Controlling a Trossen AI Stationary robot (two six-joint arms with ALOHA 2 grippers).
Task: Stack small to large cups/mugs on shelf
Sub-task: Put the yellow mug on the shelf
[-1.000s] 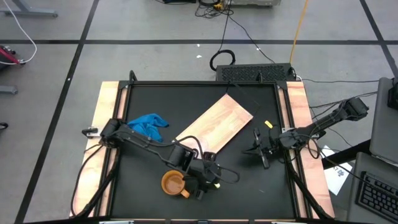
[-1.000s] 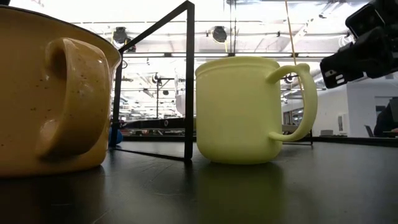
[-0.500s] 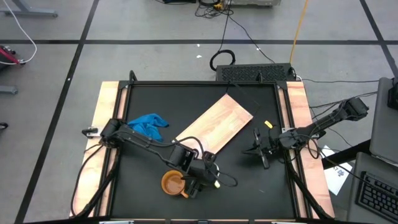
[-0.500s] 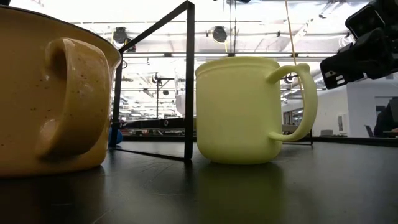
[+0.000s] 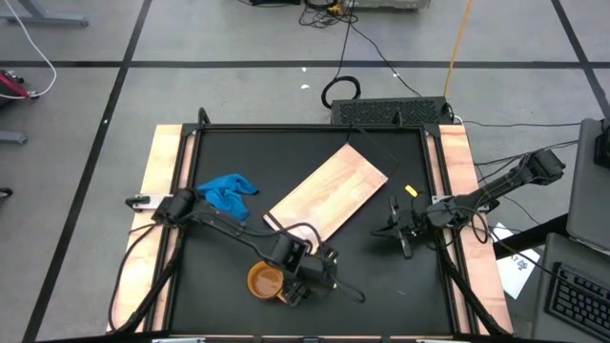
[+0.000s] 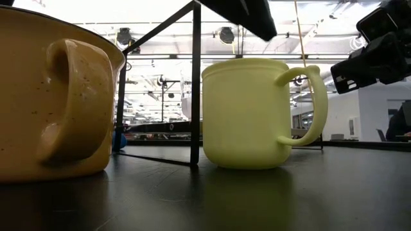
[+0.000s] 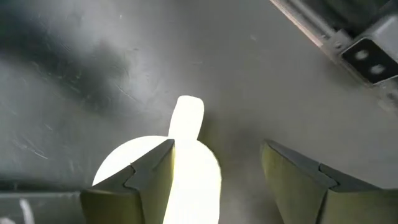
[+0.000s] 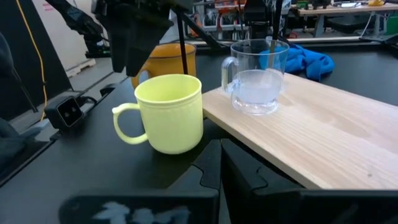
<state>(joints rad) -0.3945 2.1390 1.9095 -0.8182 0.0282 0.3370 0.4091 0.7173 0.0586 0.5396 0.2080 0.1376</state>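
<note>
Right, the black tabletop (image 5: 381, 286) carries the shelf (image 5: 329, 193), lying at an angle near the middle. The orange-brown cup (image 5: 266, 281) stands near the front edge, the yellow cup (image 8: 170, 112) just beside the shelf's end, and the clear glass cup (image 8: 255, 84) on the shelf itself. The left claw (image 7: 214, 171) hangs above the yellow cup, fingers apart. The right claw (image 5: 394, 230) waits off the shelf's right side, fingers together.

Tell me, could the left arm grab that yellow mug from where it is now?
Probably yes. The left gripper hangs open right above the yellow mug, one finger over its rim. The mug stands alone on the black tabletop, nothing blocking.
</note>
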